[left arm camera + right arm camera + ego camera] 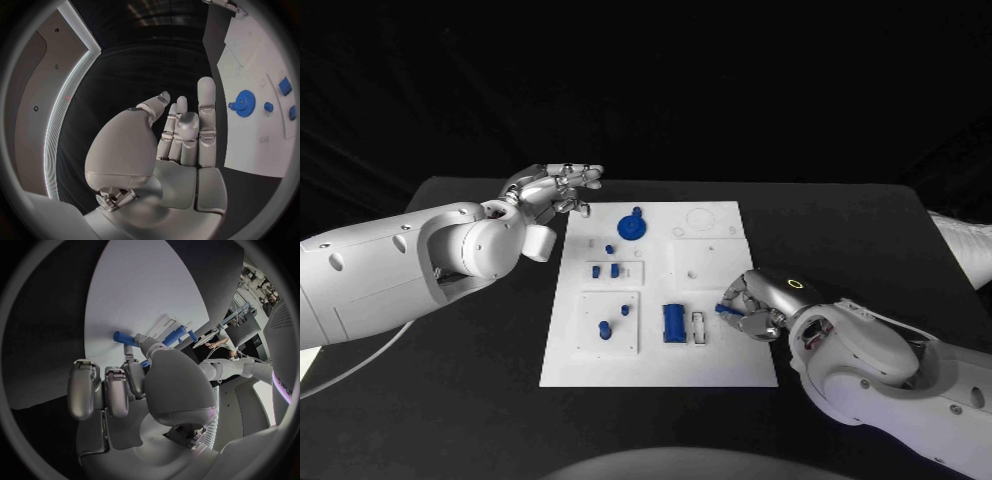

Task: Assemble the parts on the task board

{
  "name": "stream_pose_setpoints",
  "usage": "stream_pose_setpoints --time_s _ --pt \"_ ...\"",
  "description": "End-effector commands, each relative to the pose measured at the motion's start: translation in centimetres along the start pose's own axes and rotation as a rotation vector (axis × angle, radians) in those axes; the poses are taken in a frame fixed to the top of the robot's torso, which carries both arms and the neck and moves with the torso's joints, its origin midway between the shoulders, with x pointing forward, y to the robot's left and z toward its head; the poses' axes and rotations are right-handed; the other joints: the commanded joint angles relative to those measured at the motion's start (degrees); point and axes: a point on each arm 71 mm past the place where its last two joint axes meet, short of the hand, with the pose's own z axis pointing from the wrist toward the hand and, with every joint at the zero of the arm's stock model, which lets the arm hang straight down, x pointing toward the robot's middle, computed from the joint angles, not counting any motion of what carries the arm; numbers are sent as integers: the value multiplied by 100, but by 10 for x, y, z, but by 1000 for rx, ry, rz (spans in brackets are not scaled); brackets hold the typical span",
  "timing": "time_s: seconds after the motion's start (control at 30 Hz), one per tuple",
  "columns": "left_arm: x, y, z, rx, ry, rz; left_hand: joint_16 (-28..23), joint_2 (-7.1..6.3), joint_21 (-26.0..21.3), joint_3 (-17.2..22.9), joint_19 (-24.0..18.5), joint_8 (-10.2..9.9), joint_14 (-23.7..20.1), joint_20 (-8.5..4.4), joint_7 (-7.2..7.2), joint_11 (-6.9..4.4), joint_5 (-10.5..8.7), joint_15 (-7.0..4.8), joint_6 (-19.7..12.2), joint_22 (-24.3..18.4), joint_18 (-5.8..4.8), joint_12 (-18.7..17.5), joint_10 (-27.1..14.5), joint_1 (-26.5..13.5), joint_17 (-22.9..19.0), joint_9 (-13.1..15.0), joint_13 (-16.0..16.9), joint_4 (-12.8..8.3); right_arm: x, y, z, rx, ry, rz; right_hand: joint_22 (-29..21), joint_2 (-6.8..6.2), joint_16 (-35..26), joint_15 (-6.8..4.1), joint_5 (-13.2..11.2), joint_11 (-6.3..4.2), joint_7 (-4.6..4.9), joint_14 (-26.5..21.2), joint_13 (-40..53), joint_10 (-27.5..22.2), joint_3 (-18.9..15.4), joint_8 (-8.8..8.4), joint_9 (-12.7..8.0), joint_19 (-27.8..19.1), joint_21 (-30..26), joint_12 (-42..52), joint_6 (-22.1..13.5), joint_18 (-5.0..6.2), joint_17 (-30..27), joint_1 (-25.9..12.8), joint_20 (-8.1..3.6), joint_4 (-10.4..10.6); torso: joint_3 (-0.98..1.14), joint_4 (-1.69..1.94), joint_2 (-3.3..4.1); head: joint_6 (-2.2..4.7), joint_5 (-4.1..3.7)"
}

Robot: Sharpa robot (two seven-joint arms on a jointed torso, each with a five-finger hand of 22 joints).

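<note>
At the left of the black table [473, 330], the left robot hand [557, 188] hovers just beyond the far left corner of the white rectangular task board [661, 365]. It holds nothing; in the left wrist view one of its silver fingers [206, 107] is bent and the others stand straight, with the thumb set a little apart.

The task board lies flat in the middle of the table. Near its far edge sits a round blue toothed gear wheel [632, 228], which the left wrist view also shows [244, 103] beside the raised fingers. Below the gear, two short blue pegs [606, 271] stand side by side in a raised white block. Nearer the robot, another white block carries a small blue knob-shaped piece [606, 329]. To its right, a long blue rectangular bar [674, 323] lies lengthwise on the board, with a narrow white slotted piece [700, 327] just beside it.

At the right edge of the board, the right robot hand [751, 310] is over the plate, fingers curled in and pinching a small blue cylindrical pin [727, 311]. The right wrist view shows that pin [125, 337] sticking out from between the fingertips, its free end over the white surface; whether it touches cannot be told.
</note>
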Motion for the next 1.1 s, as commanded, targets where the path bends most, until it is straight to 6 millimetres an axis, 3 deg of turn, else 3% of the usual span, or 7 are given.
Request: stream_pose_setpoints --time_s 0.03,0.33,0.67,1.1 --pt "2 -1 0 7 23 -3 6 36 -34 -26 -3 26 -27 52 4 -4 12 8 -48 -8 74 23 -55 -36 -5 6 -6 -4 -3 0 -1 25 -34 147 13 -7 33 -41 -32 2 -172 562 512 49 11 133 15 93 39 33 210 -98 1358 -80 -41 19 -10 14 3 -7 -2" --pt "3 -1 -1 7 23 -3 6 36 -34 -26 -3 26 -27 52 4 -4 12 8 -48 -8 74 23 -55 -36 -5 6 -6 -4 2 5 -6 71 34 328 46 -57 48 -67 68 -29 -212 566 584 112 -72 195 27 109 61 135 297 -103 1376 -298 -65 96 -24 28 4 -26 2" --pt "2 -1 -1 7 21 -2 6 36 -34 -26 -3 26 -27 52 4 -4 12 8 -48 -8 74 23 -55 -36 -5 6 -6 -4 11 5 -6 122 153 347 98 -66 73 -83 110 -47 -235 573 640 153 -219 242 32 127 94 207 352 -114 1406 -536 -82 232 -31 44 11 -45 -5" --pt "3 -1 -1 6 25 -3 6 36 -34 -26 -3 26 -27 52 4 -4 12 8 -48 -8 74 23 -55 -36 -5 6 -6 -4 16 8 0 149 181 321 260 -61 151 -133 127 -111 -315 595 825 283 -393 393 82 179 200 480 505 -146 1502 -730 -122 323 -33 60 12 -56 -27"
